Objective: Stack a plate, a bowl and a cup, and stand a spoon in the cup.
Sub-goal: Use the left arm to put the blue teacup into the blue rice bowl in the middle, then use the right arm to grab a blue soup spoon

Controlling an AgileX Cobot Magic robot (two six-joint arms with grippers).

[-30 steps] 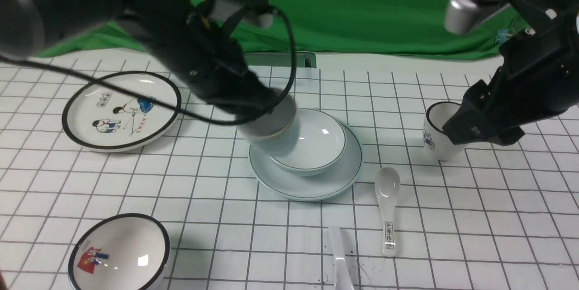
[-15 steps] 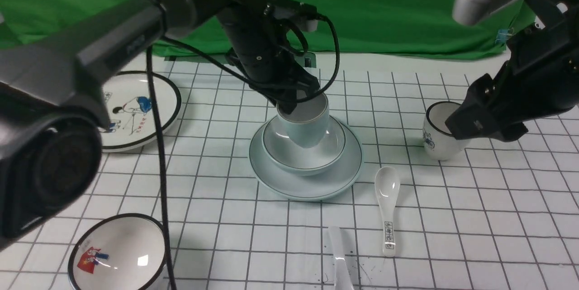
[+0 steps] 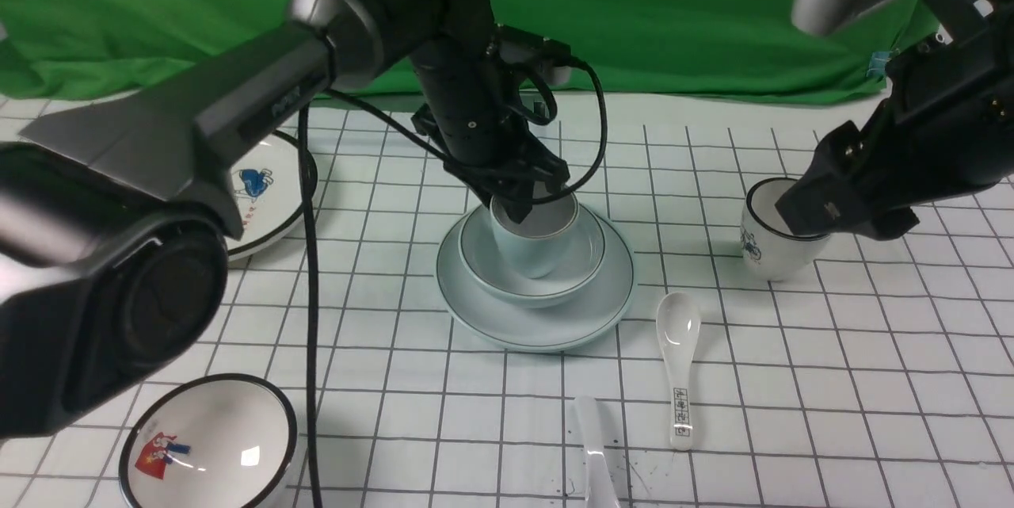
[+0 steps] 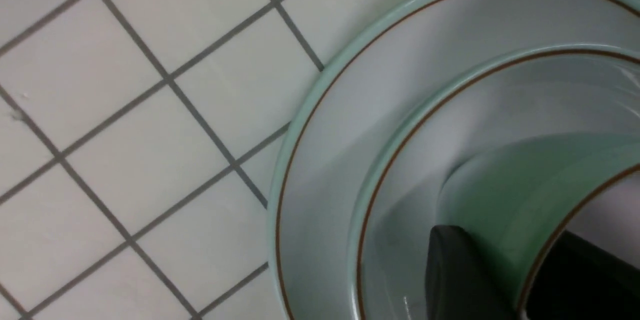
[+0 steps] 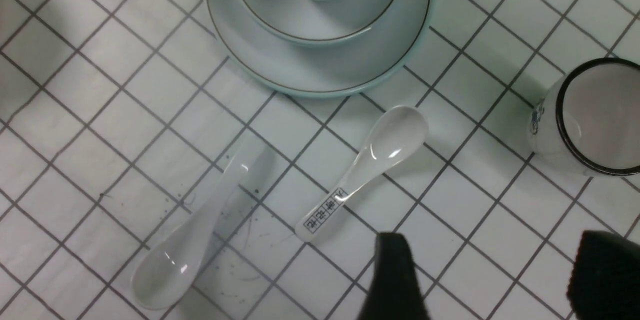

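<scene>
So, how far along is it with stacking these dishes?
Done: the bowl sits on the plate, the cup stands in the bowl. In hand: the left pincer straddles the cup's rim. Left: the plain spoon lies on the table, not yet in the cup.

The left end effector (image 3: 523,207) crowds the cup (image 3: 543,250) from above. Around the plate (image 3: 547,330): white cup (image 3: 764,254) at 3 o'clock, lettered spoon (image 3: 680,365) at 4, plain spoon (image 3: 592,433) at 6; patterned bowl at 8.

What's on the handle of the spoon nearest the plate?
Black boxed characters on the white spoon; clearest in right wrist view.
</scene>
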